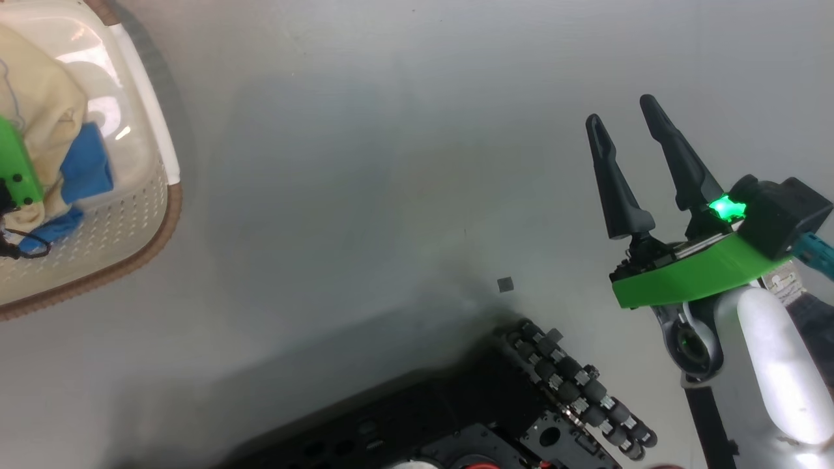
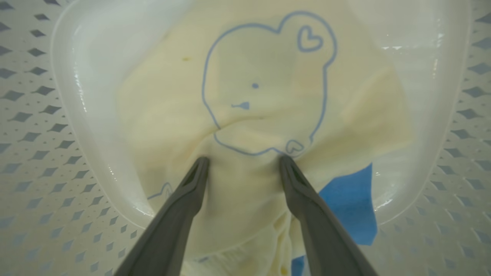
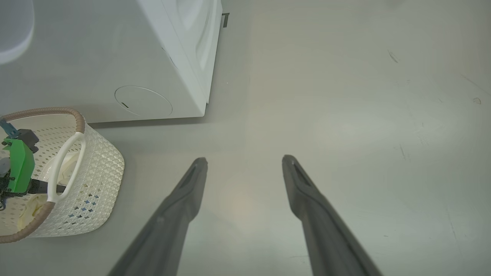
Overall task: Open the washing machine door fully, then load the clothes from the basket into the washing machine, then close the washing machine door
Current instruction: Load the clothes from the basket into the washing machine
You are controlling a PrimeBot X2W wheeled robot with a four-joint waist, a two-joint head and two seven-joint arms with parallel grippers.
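Note:
The cream-white basket (image 1: 171, 195) stands on the floor at the upper left of the head view, with cream-yellow and blue clothes (image 1: 45, 111) inside. My left gripper (image 2: 243, 158) reaches down into it, open. Its two fingertips (image 2: 203, 161) press into the cream cloth (image 2: 264, 76) just below a blue bear outline, with a fold of fabric between them. A blue cloth (image 2: 349, 203) lies to their right. My right gripper (image 1: 622, 111) hangs open over bare floor with nothing in it. The white washing machine (image 3: 153, 50) stands behind the basket (image 3: 96, 168). Its door is partly in view.
A round lower hatch (image 3: 142, 101) marks the washer's front face near the floor. My dark wheeled base (image 1: 456, 417) shows along the bottom of the head view. Grey floor (image 3: 345, 115) stretches to the right of the washer. A pale blurred shape (image 3: 11, 30) sits in the corner.

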